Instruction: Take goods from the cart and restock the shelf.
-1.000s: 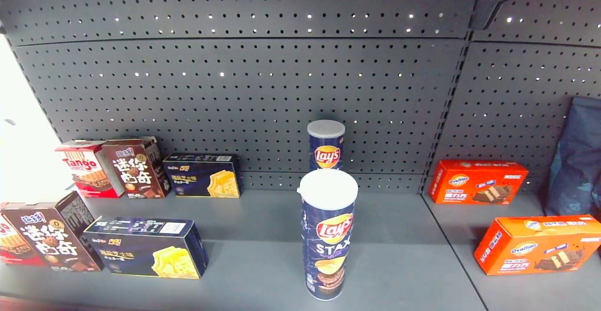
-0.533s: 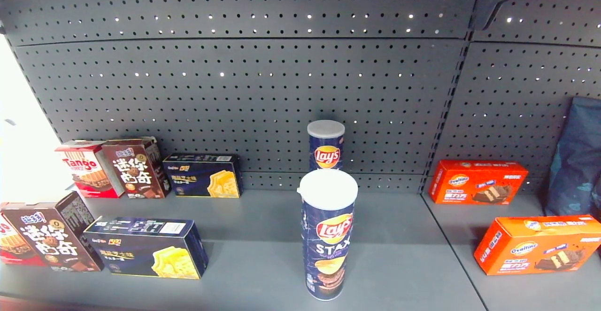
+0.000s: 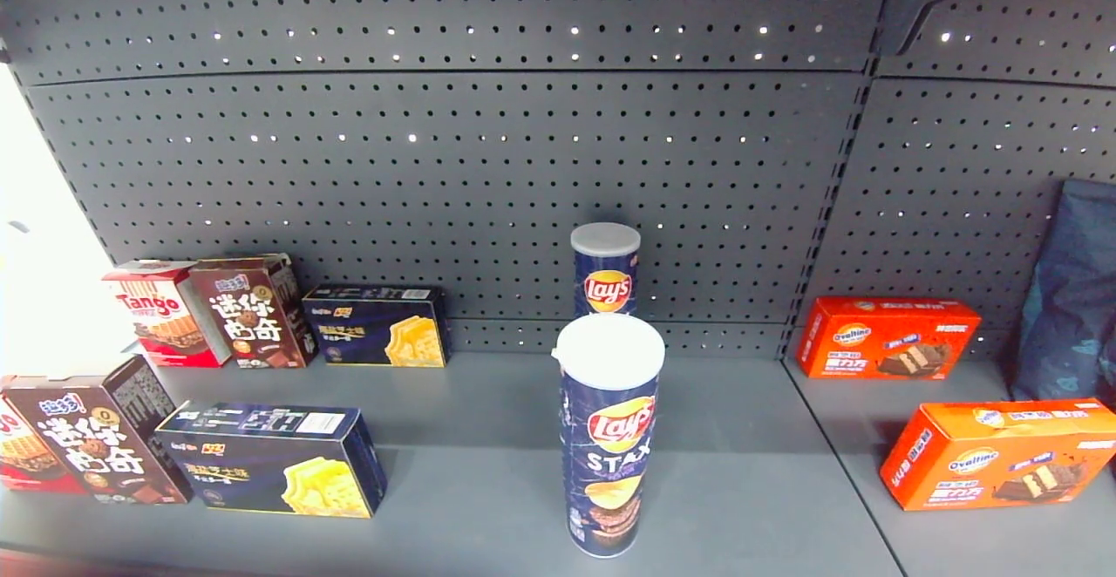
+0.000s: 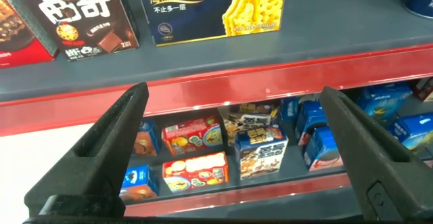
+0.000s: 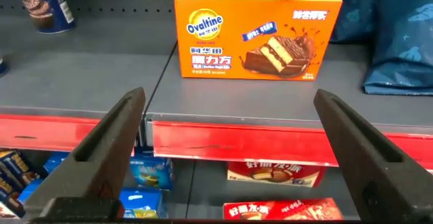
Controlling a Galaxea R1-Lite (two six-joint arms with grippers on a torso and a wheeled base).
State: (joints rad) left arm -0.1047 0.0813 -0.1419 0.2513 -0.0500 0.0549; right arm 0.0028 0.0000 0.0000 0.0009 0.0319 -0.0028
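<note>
On the grey shelf a tall navy chip can stands upright near the front, and a second can stands behind it against the pegboard. My left gripper is open and holds nothing. It hangs before the shelf's red front strip, below a navy cracker box. My right gripper is also open with nothing in it, and faces an orange cake box on the shelf's right section. A chip can shows off to one side in the right wrist view.
Cookie and wafer boxes and navy cracker boxes fill the left end. Two orange boxes and a blue bag sit at the right. Bare shelf lies either side of the cans. A lower shelf holds several packs.
</note>
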